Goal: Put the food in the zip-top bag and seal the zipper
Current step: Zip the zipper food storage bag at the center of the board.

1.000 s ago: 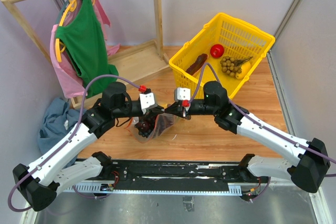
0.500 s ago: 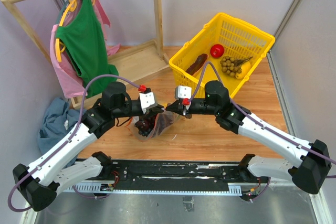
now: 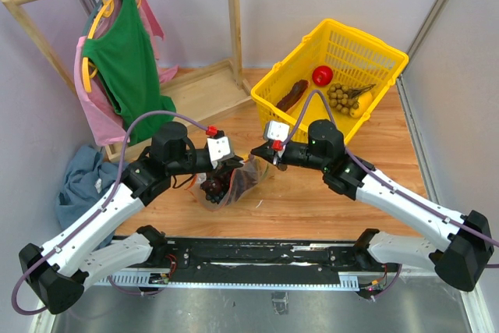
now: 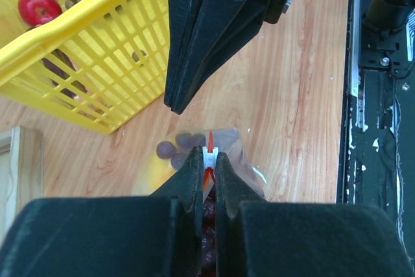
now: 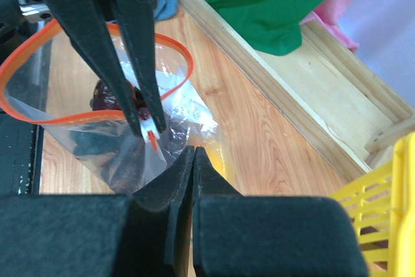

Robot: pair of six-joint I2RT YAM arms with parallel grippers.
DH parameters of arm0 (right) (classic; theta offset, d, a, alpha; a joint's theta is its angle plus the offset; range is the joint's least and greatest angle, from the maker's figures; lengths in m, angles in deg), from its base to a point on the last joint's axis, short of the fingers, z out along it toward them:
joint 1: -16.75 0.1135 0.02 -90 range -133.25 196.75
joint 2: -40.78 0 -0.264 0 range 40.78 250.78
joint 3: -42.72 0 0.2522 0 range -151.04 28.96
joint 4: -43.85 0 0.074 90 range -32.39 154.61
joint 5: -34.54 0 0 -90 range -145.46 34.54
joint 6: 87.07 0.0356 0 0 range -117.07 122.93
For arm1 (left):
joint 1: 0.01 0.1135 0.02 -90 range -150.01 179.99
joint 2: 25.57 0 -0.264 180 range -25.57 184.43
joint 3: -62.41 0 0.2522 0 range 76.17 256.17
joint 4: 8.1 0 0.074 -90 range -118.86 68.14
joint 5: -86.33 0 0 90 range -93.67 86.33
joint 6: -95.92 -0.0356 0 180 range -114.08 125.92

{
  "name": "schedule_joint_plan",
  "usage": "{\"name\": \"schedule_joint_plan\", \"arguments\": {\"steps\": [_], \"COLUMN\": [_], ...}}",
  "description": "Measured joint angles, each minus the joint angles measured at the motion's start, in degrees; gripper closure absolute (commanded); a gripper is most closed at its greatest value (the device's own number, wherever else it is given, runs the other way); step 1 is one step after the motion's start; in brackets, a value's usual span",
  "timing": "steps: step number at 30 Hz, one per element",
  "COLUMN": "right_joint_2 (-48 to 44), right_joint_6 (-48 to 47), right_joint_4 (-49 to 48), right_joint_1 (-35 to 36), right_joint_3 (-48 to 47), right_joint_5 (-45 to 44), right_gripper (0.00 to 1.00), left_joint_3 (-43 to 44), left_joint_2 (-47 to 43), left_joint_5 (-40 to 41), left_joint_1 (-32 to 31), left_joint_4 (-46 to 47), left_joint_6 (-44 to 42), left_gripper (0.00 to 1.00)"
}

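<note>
Zip-top bag [image 3: 234, 185] — limp, slippery film weighted by grapes [image 3: 216, 185] — sags mid-tabletop [image 3: 312, 200], near the front edge. Left gripper [image 4: 208, 157] pinches the zipper [image 5: 71, 119] end, its stiffest hold; right gripper [image 5: 189, 150] is closed, whether on film unclear.

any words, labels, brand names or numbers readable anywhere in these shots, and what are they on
No text can be read in any view.
White tab at the mouth of the zip-top bag: no print shows on it.
White sticker on the black arm base at the right edge of the left wrist view: print too small and cut off to read.
Yellow basket and green garment: no markings visible.
</note>
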Motion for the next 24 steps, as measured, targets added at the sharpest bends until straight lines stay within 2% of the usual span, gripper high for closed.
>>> {"name": "schedule_joint_plan", "arguments": {"steps": [2,11,14,21,24], "right_joint_2": [-0.11,-0.09,0.22,3.28,5.75], "right_joint_6": [0.07,-0.26,-0.48,-0.68,-0.66], "right_joint_4": [-0.02,1.22,1.95,2.75,2.49], "right_joint_1": [-0.22,-0.5,-0.5,-0.5,-0.5], "right_joint_3": [0.04,0.04,-0.07,-1.75,-2.86], "right_joint_5": [0.04,3.37,6.1,9.99,10.69], "right_gripper": [0.99,0.67,0.6,0.62,0.72], "left_joint_3": [0.0,0.0,0.0,0.0,0.0], "left_joint_2": [0.0,0.0,0.0,0.0,0.0], "left_joint_5": [0.15,-0.09,-0.26,-0.81,-1.16], "left_joint_1": [0.0,0.39,0.44,0.46,0.46], "left_joint_4": [0.0,0.02,0.02,0.02,0.02], "left_joint_6": [0.13,0.17,0.2,0.22,0.22], "left_gripper": [1.0,1.0,1.0,1.0,1.0]}}
